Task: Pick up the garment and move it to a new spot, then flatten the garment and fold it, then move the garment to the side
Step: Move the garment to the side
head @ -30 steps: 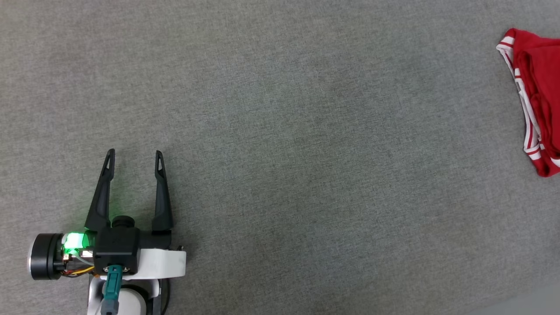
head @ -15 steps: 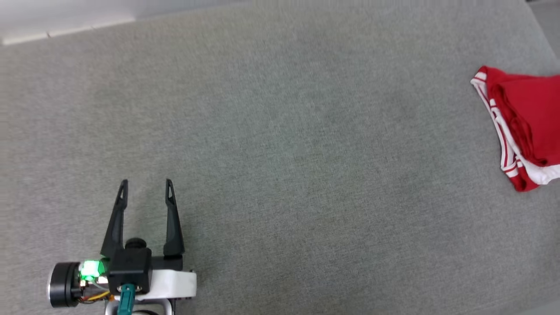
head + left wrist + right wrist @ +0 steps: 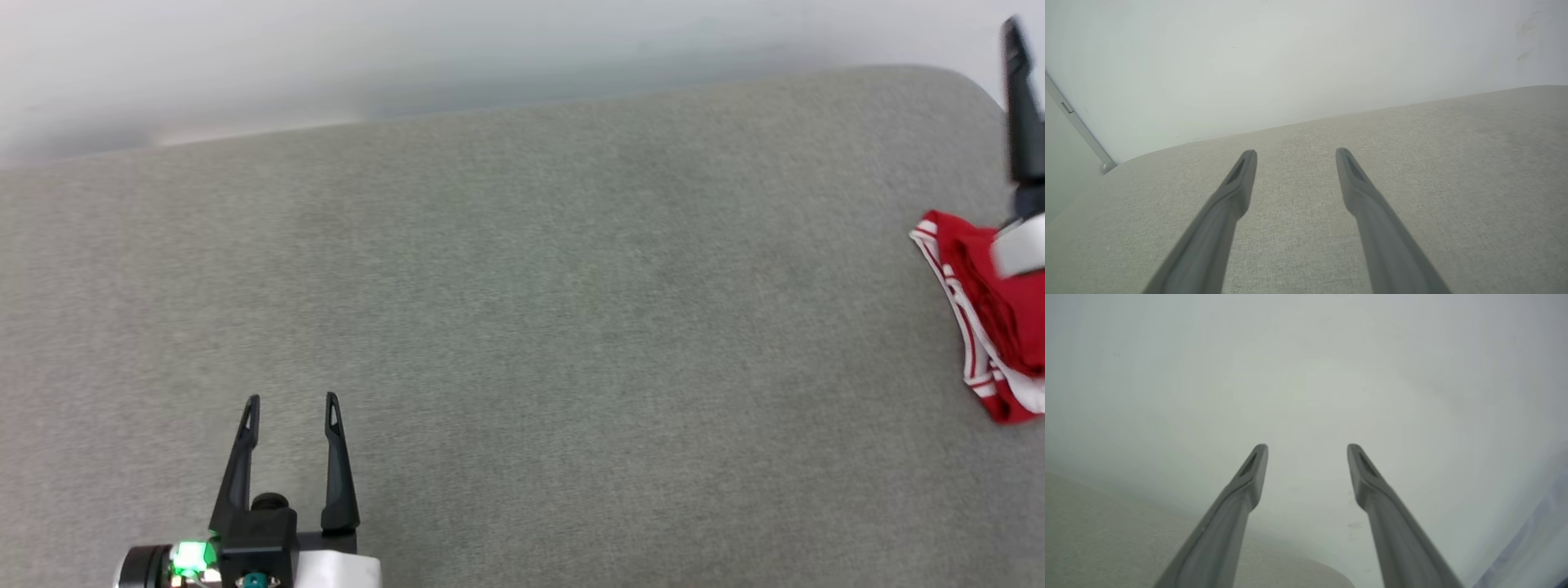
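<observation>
The garment (image 3: 971,278) is a red bundle with red-striped white trim, lying at the right edge of the grey fabric surface (image 3: 571,327) in the head view and cut off by the frame. Above it rises one blurred dark finger (image 3: 1018,106) of my right arm, whose pale wrist covers part of the cloth. In the right wrist view my right gripper (image 3: 1306,451) is open and empty, pointing at the pale wall. My left gripper (image 3: 291,404) stands open and empty at the lower left, far from the garment; in the left wrist view the left gripper (image 3: 1295,155) hovers over bare fabric.
A pale wall (image 3: 490,49) runs behind the surface's far edge. The surface ends in a rounded corner (image 3: 971,82) at the far right, close to the garment. A thin metal strip (image 3: 1077,126) shows on the wall in the left wrist view.
The head camera has tilted up, so the wall has come into the picture. My right arm has entered at the right edge above the garment. The left gripper stays open.
</observation>
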Robot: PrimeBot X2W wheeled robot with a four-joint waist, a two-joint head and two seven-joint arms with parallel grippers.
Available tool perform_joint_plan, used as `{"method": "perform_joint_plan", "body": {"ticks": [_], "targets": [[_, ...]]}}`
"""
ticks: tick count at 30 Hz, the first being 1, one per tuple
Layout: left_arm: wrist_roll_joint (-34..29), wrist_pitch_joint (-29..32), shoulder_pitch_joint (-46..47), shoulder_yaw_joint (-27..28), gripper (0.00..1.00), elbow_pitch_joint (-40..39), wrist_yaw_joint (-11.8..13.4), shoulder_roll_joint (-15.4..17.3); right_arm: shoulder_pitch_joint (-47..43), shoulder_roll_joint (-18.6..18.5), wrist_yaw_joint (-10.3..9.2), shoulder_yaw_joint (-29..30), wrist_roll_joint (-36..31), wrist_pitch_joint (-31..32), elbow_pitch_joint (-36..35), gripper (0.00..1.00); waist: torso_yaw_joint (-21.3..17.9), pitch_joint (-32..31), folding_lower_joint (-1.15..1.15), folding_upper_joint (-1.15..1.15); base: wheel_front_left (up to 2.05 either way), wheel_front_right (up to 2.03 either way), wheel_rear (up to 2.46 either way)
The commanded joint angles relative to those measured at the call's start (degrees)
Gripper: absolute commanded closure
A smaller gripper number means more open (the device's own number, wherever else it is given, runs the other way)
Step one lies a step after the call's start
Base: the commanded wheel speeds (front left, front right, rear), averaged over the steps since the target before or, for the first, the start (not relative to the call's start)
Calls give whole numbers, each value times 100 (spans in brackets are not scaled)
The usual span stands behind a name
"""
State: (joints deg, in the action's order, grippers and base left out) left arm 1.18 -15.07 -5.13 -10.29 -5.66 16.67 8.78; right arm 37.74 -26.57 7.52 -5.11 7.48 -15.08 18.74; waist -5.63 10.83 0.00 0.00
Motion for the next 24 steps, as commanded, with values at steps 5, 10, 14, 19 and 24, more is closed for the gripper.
{"method": "perform_joint_plan", "body": {"ticks": [5,10,14,19,24], "targets": [[9,-12,-130,-28,0,126,-51,-58,-1001,688,-7,75,-144,-8,-711,0,330,-315,0,0,0,0,0],[16,-12,-206,-35,0,219,-85,-112,-1935,1248,-7,196,-64,-8,-951,0,496,-541,0,0,0,0,0],[24,-12,-313,-26,0,275,-137,-125,-2598,1594,-6,468,-48,-8,-1078,0,595,-693,0,0,0,0,0],[44,-12,-426,17,0,295,-192,-133,-3316,1906,-6,674,-37,-8,-1238,0,659,-833,0,0,0,0,0],[101,-12,-537,44,0,315,-301,-154,-3862,2154,-6,801,6,-8,-1442,0,681,-944,0,0,0,0,0]]}}
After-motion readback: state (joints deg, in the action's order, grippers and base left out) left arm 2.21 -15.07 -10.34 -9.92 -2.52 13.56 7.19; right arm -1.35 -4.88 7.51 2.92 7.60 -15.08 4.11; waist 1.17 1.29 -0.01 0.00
